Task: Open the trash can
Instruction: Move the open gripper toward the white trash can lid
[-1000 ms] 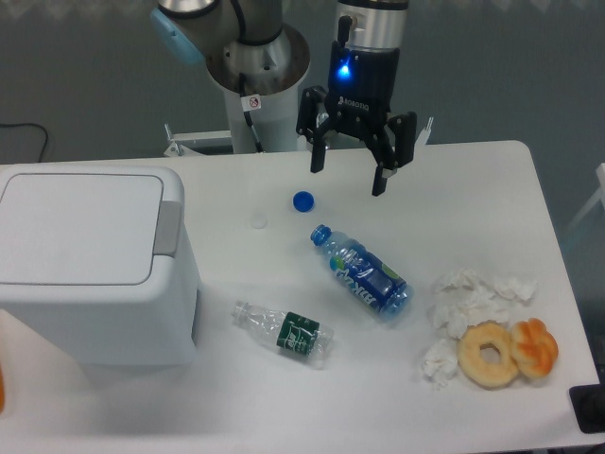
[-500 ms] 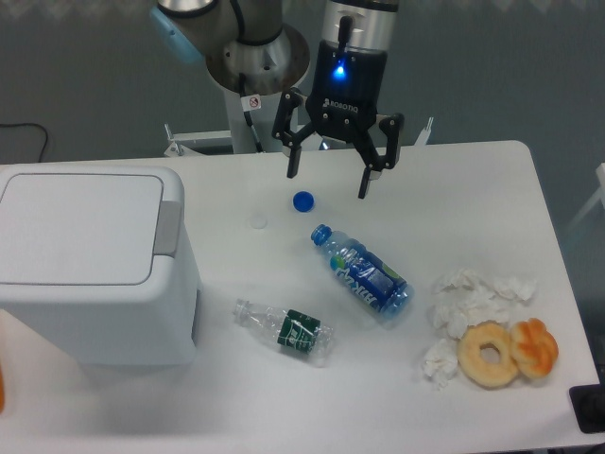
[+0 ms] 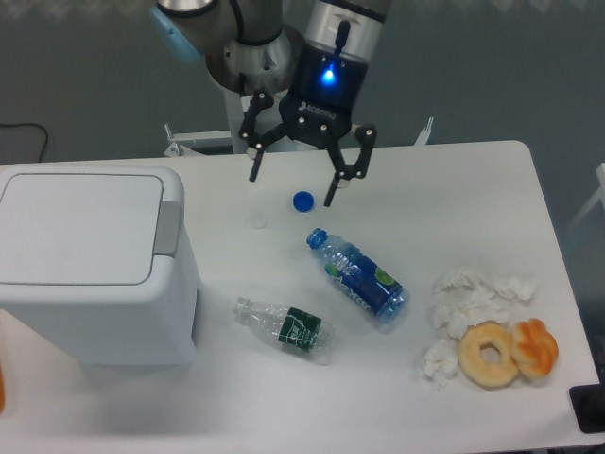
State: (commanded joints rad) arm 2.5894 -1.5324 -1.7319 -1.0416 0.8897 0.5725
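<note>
The trash can (image 3: pixel 90 270) is a large boxy white bin at the left of the table. Its flat white lid (image 3: pixel 80 227) is shut, and a grey latch tab (image 3: pixel 169 227) sits on its right edge. My gripper (image 3: pixel 291 187) hangs open and empty above the table, to the right of the bin and well apart from it, with its fingers spread wide high above a blue bottle cap (image 3: pixel 302 200).
A blue-labelled bottle (image 3: pixel 356 278) lies in the middle. A clear crushed bottle (image 3: pixel 285 329) lies near the bin's lower right corner. A small clear cap (image 3: pixel 258 221) lies by the blue one. Crumpled tissues (image 3: pixel 473 303), a doughnut (image 3: pixel 489 355) and a pastry (image 3: pixel 535 347) lie at right.
My gripper has moved left toward the bin, still open. The blue-labelled bottle has shifted slightly. The bin's lid has stayed shut.
</note>
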